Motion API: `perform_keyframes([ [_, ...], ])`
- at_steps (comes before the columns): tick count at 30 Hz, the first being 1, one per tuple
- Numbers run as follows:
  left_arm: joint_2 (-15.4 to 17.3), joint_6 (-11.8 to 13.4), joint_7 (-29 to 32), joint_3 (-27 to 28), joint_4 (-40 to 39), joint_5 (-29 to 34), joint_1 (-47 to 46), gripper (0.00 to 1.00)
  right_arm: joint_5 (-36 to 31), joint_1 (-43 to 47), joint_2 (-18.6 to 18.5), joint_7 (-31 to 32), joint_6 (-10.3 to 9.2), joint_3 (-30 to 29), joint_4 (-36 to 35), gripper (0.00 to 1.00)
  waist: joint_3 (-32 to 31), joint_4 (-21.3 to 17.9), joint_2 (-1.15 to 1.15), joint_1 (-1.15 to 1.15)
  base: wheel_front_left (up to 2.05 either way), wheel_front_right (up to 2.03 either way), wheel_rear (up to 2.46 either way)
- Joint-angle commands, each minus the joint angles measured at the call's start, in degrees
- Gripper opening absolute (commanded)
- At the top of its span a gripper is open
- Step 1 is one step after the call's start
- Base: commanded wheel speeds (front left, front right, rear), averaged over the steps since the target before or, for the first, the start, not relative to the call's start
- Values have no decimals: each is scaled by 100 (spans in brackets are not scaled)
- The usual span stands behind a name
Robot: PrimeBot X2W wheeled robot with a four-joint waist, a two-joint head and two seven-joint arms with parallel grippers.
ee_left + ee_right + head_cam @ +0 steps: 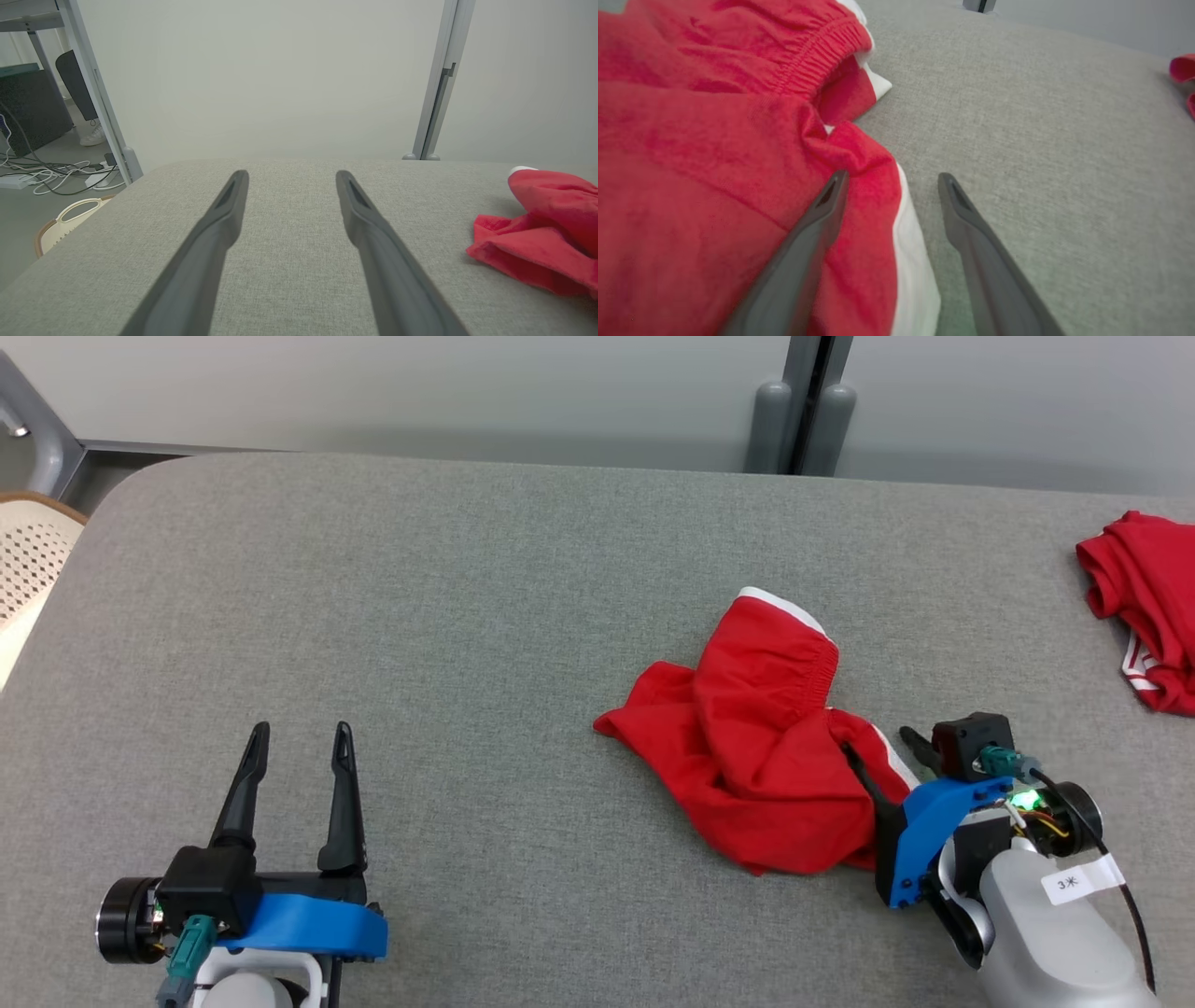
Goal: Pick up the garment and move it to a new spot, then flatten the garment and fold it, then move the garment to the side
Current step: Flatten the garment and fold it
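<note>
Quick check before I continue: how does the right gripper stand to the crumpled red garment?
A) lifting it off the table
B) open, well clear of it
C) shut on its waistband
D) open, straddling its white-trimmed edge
D: the right gripper is open, one finger over the red garment, the other over the bare table, with the white trim between them.

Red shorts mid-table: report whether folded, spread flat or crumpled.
Crumpled. The red shorts lie in a heap on the grey table, elastic waistband humped up and layers overlapping, neither flat nor folded.
</note>
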Motion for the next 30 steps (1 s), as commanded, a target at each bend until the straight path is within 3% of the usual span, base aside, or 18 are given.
perform_keyframes([
  [1,-11,-15,-25,-9,26,40,-89,100,27,-102,16,-19,1,80,205,100,42,37,0,-1,0,0,0],
  [7,-38,-52,-25,-10,72,39,-164,100,192,-193,182,-183,8,427,696,99,70,70,0,-1,0,0,0],
  [8,-45,-58,-25,-5,79,40,-169,100,235,-214,204,-210,8,486,768,81,70,68,0,-1,0,0,0],
  [9,-49,-58,-25,-2,89,44,-170,100,266,-222,226,-198,8,558,858,36,65,65,0,-1,0,0,0],
  [10,-54,-51,-25,3,99,46,-165,100,312,-237,229,-197,8,616,936,0,58,60,0,-1,0,0,0],
  [15,-77,-56,-25,28,122,56,-118,100,580,-438,64,-574,-4,666,1093,0,1,-1,0,-1,0,0,0],
  [22,-90,-43,-25,104,96,78,-5,100,796,-693,-404,-1165,0,245,1041,0,-128,-158,0,-1,0,0,0],
  [30,-110,-61,-25,144,60,92,49,100,602,-643,-823,-1307,1,-396,298,0,-245,-319,0,-1,0,0,0],
])
